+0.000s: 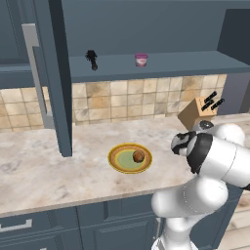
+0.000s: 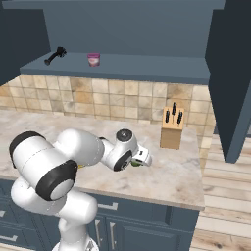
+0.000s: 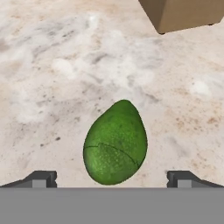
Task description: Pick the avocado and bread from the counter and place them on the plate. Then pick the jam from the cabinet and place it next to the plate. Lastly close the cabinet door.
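In the hand view the green avocado (image 3: 115, 142) lies on the marbled counter (image 3: 52, 87). My gripper (image 3: 112, 178) hangs open just above it, one fingertip on each side and neither touching. From the right base view, the gripper (image 2: 142, 159) sits low over the counter with a sliver of avocado (image 2: 133, 164) under it. The brown bread (image 1: 138, 156) rests on the yellow-rimmed plate (image 1: 117, 163). The pink jam (image 1: 141, 59) stands on the shelf of the open cabinet (image 1: 171, 63). The cabinet door (image 1: 51, 73) is swung open on the left.
A wooden knife block (image 1: 197, 111) stands on the counter just beyond the avocado, its corner (image 3: 183, 13) showing at the top of the hand view. A slim black object (image 1: 91, 59) lies on the shelf left of the jam. Another open door (image 2: 230, 78) hangs at the right.
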Robot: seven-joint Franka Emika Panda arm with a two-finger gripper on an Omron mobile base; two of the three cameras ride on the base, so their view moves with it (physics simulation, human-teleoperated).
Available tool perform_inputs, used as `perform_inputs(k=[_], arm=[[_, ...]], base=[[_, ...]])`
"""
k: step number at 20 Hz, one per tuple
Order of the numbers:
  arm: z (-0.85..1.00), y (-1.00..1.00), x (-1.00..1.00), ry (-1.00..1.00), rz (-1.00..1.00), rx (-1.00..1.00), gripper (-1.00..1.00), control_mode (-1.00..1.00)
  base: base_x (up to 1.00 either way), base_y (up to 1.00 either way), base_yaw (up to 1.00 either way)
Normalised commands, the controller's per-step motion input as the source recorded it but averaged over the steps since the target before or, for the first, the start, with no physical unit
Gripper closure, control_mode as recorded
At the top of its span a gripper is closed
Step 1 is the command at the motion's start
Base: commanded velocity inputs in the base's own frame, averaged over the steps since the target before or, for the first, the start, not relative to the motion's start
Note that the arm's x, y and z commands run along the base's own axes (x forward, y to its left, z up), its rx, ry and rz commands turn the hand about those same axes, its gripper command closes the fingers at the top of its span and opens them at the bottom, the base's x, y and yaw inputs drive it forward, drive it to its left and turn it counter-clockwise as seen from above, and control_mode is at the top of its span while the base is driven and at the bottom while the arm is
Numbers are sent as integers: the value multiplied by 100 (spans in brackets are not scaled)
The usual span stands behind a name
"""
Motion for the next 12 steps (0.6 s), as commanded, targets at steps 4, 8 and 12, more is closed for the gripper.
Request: perform_inputs(k=[4, 8, 12], arm=[[-8, -17, 21, 1, -3, 0, -100, -100], [-15, -13, 23, 2, -4, 0, -100, -100], [-27, -3, 14, 4, -1, 1, -100, -100]], base=[[0, 0, 0], [0, 0, 0], [0, 0, 0]])
